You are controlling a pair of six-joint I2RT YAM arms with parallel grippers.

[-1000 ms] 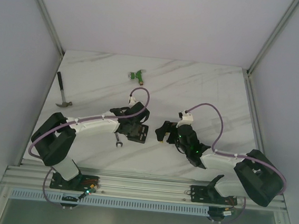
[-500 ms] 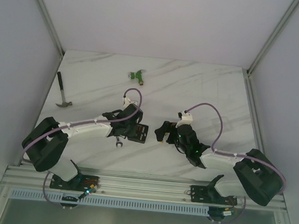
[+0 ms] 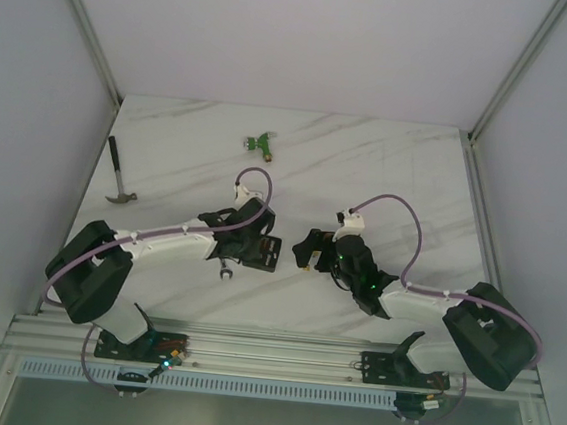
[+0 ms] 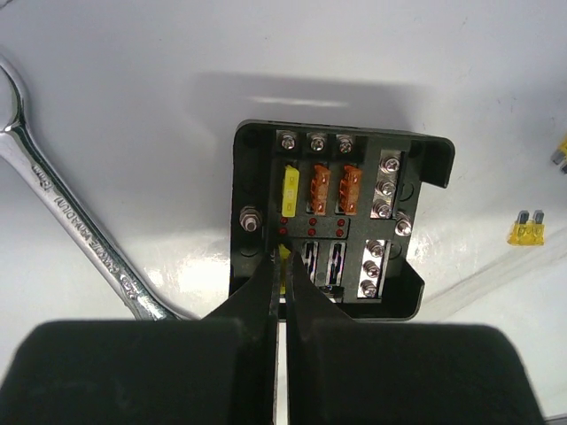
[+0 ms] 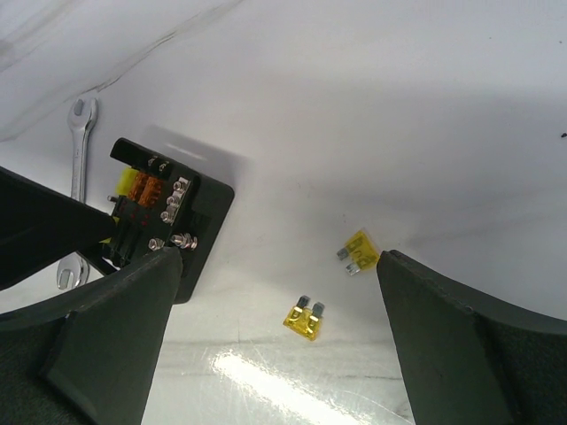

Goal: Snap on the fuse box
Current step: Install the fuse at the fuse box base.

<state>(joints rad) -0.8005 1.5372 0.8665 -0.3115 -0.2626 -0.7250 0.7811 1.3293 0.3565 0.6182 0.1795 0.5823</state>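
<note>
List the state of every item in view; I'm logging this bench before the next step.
fuse box: uncovered, one yellow and two orange fuses seated in the upper row.
left end effector: shut, tips at the box's lower row.
right end effector: open, empty.
loose yellow fuses: two, lying outside the box.
wrench: lying flat beside the box.
hammer: lying flat.
green connector: lying loose.

The wrench (image 4: 66,217) ran off the left wrist view's left edge and under the left gripper (image 4: 283,270). That gripper hid the near edge of the fuse box (image 4: 341,226); a yellow sliver (image 4: 284,253) there was possibly a fuse.
</note>
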